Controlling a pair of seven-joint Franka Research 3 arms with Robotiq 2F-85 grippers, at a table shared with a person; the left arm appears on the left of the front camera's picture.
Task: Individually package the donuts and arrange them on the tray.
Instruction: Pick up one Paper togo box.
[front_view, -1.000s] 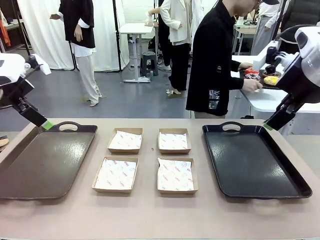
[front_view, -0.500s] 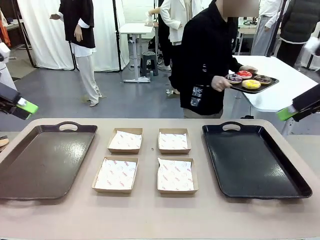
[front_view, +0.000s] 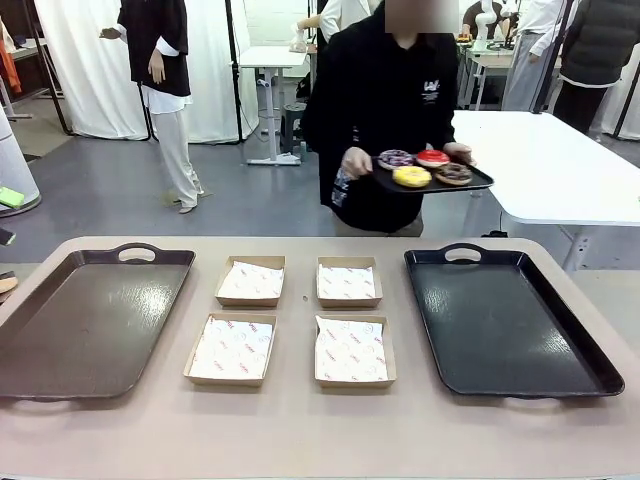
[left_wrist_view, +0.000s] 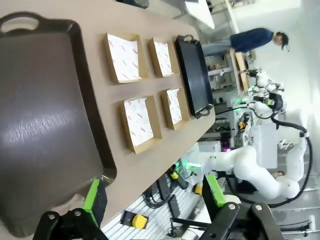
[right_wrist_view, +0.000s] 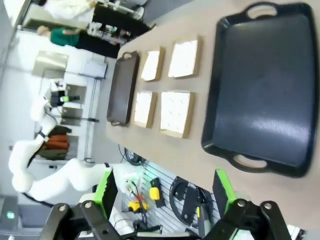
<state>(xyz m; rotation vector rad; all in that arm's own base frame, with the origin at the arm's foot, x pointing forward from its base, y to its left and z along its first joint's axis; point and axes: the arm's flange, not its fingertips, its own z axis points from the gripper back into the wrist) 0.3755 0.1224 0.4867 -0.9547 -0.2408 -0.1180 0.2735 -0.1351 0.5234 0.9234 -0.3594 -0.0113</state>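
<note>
Behind the far side of the counter (front_view: 300, 430), a person carries a small dark tray (front_view: 478, 184) with all four donuts on it: purple (front_view: 396, 158), red (front_view: 432, 157), yellow (front_view: 411, 177) and chocolate (front_view: 453, 173). One hand (front_view: 356, 162) grips the small tray's end; the other hand holds the tray's far edge beside the red donut.

On the counter lie a brown tray (front_view: 90, 320), cut off at the picture's left edge, four paper-lined boxes (front_view: 228, 381) in a two-by-two block, and a black tray (front_view: 505, 320). The red print on the paper is too small to read.

In the left wrist view the left tool (left_wrist_view: 154, 196) stands wide apart off the counter's edge, with nothing between its green pads. In the right wrist view the right tool (right_wrist_view: 165, 189) is likewise spread wide and holds nothing.
</note>
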